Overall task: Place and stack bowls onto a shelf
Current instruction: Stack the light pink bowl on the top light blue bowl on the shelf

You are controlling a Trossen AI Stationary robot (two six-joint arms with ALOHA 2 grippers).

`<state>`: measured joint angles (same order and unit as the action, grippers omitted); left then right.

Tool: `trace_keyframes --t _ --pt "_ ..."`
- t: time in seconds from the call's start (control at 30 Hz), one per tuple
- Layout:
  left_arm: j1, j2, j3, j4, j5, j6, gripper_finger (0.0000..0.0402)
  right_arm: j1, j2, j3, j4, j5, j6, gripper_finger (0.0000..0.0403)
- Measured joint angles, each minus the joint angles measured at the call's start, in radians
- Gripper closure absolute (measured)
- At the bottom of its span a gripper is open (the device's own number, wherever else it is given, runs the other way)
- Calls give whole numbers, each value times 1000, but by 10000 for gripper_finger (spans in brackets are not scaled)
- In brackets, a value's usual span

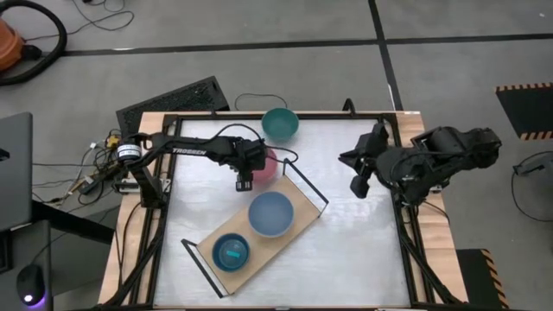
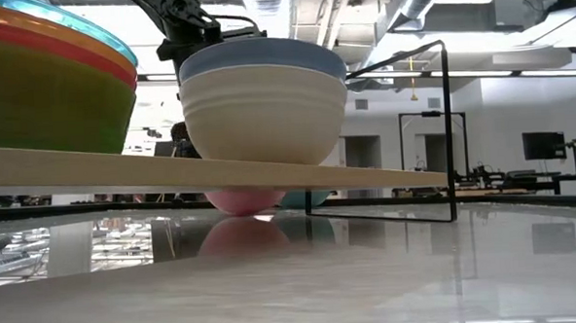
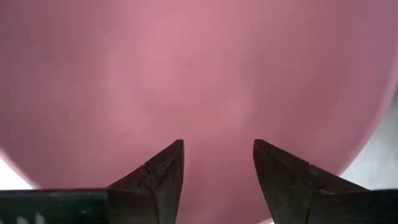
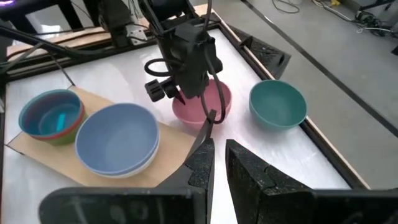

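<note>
The left end effector (image 1: 244, 183) hangs directly over the pink bowl (image 1: 266, 164), just above centre-left in the high view. Its fingers are spread apart, with nothing between them. In the left wrist view the pink surface fills the frame beyond both fingertips (image 3: 163, 168), so the bowl lies straight ahead of, and very close to, that end effector. No contact can be confirmed.

The pink bowl rests on the worktop (image 1: 363, 242), just beside the upper right end of the shelf (image 1: 298, 220), close to its wire loop. It is not on the board.

The shelf runs diagonally, from the lower left of the high view towards the centre. It carries two stacks:
- a blue bowl (image 1: 271, 213) nested on a cream bowl (image 2: 266, 114), nearer the pink bowl;
- a stack of smaller bowls (image 1: 232, 252), with a cyan one on top, at the lower left end.

A teal bowl (image 1: 280, 123) stands on the worktop at the upper centre, beyond the pink bowl.

The right end effector (image 1: 359, 186) waits at the right of the frame, well apart from every bowl, fingers nearly pressed together and empty.

Judgement: the left arm is plainly the nearer. The pink bowl would have to travel down and slightly right in the frame to reach the blue stack.
</note>
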<state>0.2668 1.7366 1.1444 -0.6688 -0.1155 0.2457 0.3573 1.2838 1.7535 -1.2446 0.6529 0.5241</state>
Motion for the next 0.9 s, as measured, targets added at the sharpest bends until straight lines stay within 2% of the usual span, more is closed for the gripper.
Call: trace_keyframes --t 0.13,0.23,0.53,0.63,0.77,0.9 --pt "0 -16 51 -23 31 -28 240 0 -4 0 0 0 1 334" --pt "0 -46 96 -21 78 3 238 0 -10 0 1 0 3 334" --pt "-13 -54 125 -102 202 158 170 2 -9 0 -16 -38 3 334" --pt "-26 -25 112 -103 170 168 159 2 -8 0 -28 -55 3 334" --pt "-25 31 112 -69 44 174 159 2 -8 0 -36 -55 6 334" --pt "-10 90 112 -87 59 191 191 2 -8 0 -36 -64 7 334"
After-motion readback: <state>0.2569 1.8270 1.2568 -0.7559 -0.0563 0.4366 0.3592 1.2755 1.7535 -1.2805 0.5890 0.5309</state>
